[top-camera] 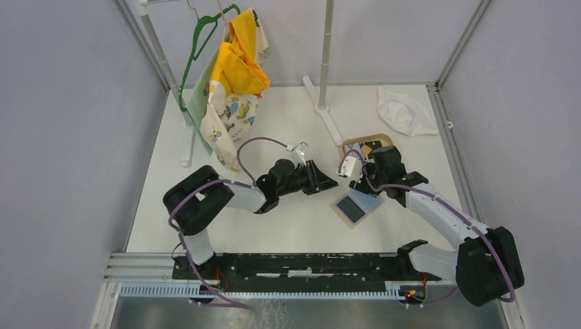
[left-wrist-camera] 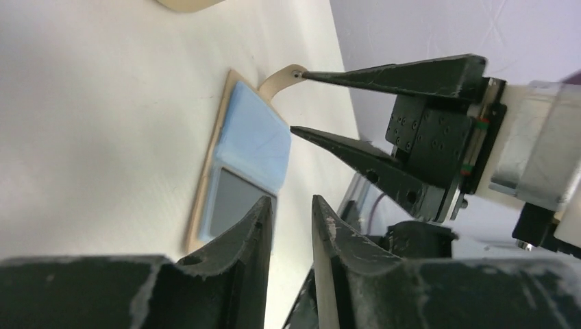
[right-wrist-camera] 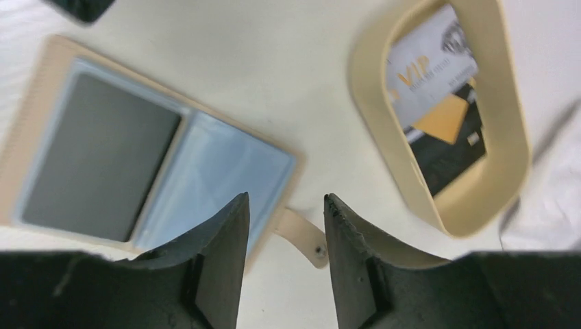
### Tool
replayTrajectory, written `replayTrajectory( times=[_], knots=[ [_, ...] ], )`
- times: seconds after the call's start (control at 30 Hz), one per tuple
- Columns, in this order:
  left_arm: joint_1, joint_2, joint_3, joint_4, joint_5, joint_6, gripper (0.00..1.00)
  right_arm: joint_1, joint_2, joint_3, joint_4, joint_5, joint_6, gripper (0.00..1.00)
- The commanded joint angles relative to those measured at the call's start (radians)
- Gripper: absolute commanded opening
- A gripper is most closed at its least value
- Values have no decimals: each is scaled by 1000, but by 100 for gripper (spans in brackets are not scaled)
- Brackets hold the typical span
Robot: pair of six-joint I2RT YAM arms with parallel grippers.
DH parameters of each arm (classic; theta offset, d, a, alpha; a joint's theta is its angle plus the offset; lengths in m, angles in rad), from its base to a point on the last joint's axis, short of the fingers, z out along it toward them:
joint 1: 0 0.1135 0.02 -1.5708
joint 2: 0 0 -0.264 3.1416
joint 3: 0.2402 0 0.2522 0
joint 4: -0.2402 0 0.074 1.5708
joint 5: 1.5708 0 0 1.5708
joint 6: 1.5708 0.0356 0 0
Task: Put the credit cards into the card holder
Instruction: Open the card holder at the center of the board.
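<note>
The card holder lies open and flat on the table, tan outside, with a light blue pocket and a dark panel inside. Its snap tab curls up between the fingers of my open right gripper, which hovers just above without touching it. My left gripper faces the right gripper across the holder. Its jaws stand a little apart with bare table showing through the gap. The credit cards lie in the oval tan tray: a white-grey one and a dark one with a gold patch.
The tray sits just beyond the holder. A crumpled white cloth lies at the back right. A rack with yellow and patterned clothes stands at the back left, with a pole base beside it. Side walls enclose the table.
</note>
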Motion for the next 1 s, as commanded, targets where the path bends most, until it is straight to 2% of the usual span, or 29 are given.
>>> replayTrajectory(
  times=[0.0,0.13,0.3,0.43,0.63,0.83,0.97],
  knots=[
    [4,-195,-98,-74,-110,259,34,-11,25,70,-151,-325,-132,46],
    [4,-395,-159,-220,-191,407,33,-9,38,82,-282,-395,-315,37],
    [3,-613,-182,-382,-257,529,33,-10,-20,-33,-275,-291,-536,30],
    [3,-718,-181,-478,-266,584,34,-11,-12,-58,-252,-160,-550,28],
    [3,-859,-202,-579,-267,606,35,-10,50,-99,-272,-164,-622,28],
    [3,-992,-206,-666,-245,610,42,60,114,-70,-289,-308,-577,27],
    [3,-1030,-207,-697,-199,599,43,141,173,-35,-244,-374,-460,27]
  ],
)
